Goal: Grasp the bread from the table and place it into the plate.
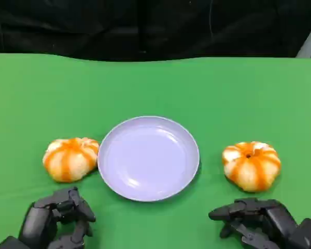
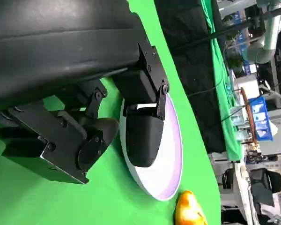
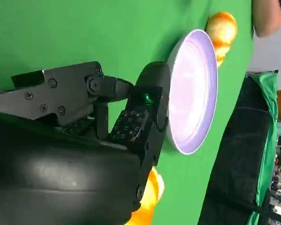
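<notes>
Bkgd shelving (image 2: 253,117), left wrist cam.

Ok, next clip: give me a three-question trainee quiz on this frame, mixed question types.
1. True or false: a bread roll already lies in the plate.
2. Multiple choice: where are the two bread rolls? A) both on one side of the plate B) one on each side of the plate C) stacked together
3. Short answer: is the left hand or the right hand holding anything?

Key: 1. False, the plate holds nothing. 2. B, the left roll and the right roll flank it. 3. Neither.
</notes>
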